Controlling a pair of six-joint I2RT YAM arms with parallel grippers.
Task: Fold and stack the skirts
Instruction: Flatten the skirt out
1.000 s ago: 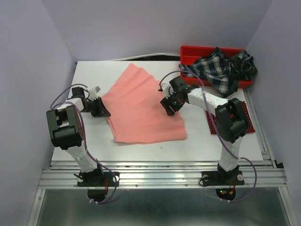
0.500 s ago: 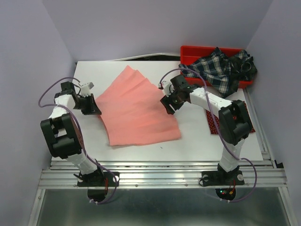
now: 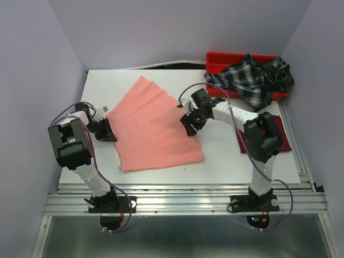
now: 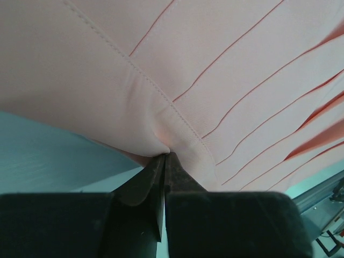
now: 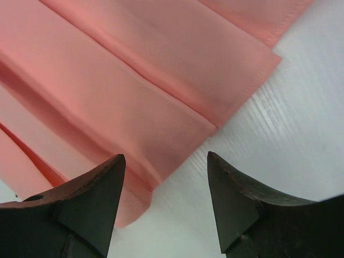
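— Table (image 3: pixel 231 161) first: what covers it?
— Mostly the salmon-pink skirt (image 3: pixel 158 126). It is spread flat in the middle of the frame. Its long axis runs from upper centre down toward lower centre-right, with the pleats fanning out to the right-hand hem. The plaid skirt (image 3: pixel 250 80) is heaped in the red bin (image 3: pixel 220 58) at upper right. The dotted dark red skirt (image 3: pixel 282 142) lies at the right edge, partly under the right arm.
— And the grippers against the pink one?
— They face each other across its width. The left gripper (image 4: pixel 165 156) is at the cloth's left edge, jaws pinched tight on a stitched hem. The right gripper (image 5: pixel 164 158) sits at the right edge with its jaws spread wide. A pleat's border lies between them, but nothing is clamped.
— So what does the fold hang on?
— Likely on the right one closing on the edge just beneath it, since it is the nearer arm to that side. Only then could both carry the cloth together.
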